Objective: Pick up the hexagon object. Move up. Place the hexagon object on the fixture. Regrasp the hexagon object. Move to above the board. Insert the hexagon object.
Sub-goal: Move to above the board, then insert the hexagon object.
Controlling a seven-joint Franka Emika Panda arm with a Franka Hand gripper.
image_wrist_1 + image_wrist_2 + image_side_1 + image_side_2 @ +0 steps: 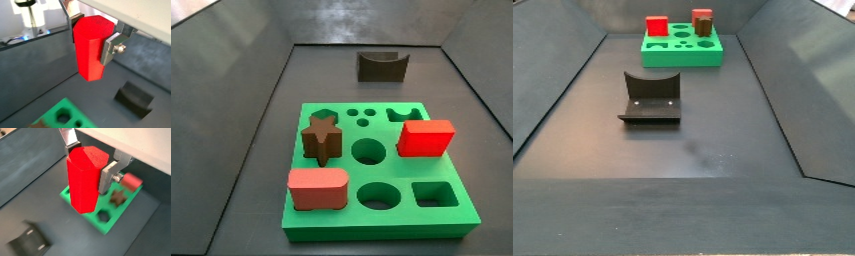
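Note:
The hexagon object [90, 50], a bright red hexagonal bar, hangs between the fingers of my gripper [92, 40], which is shut on its upper part. It is also held in the other wrist picture [85, 178], where my gripper [89, 165] is high above the floor. Below lie the green board [59, 106] [113, 224] and the dark fixture [135, 98] [30, 243]. Both side views show the board [452, 222] [667, 58] and the fixture [381, 65] [651, 95], but neither the gripper nor the hexagon object.
On the board stand a red cube [426, 138], a dark brown star block [322, 138] and a salmon-pink rounded block [318, 190]. Several cut-outs in the board are open. Grey sloping walls [780, 80] enclose the dark floor.

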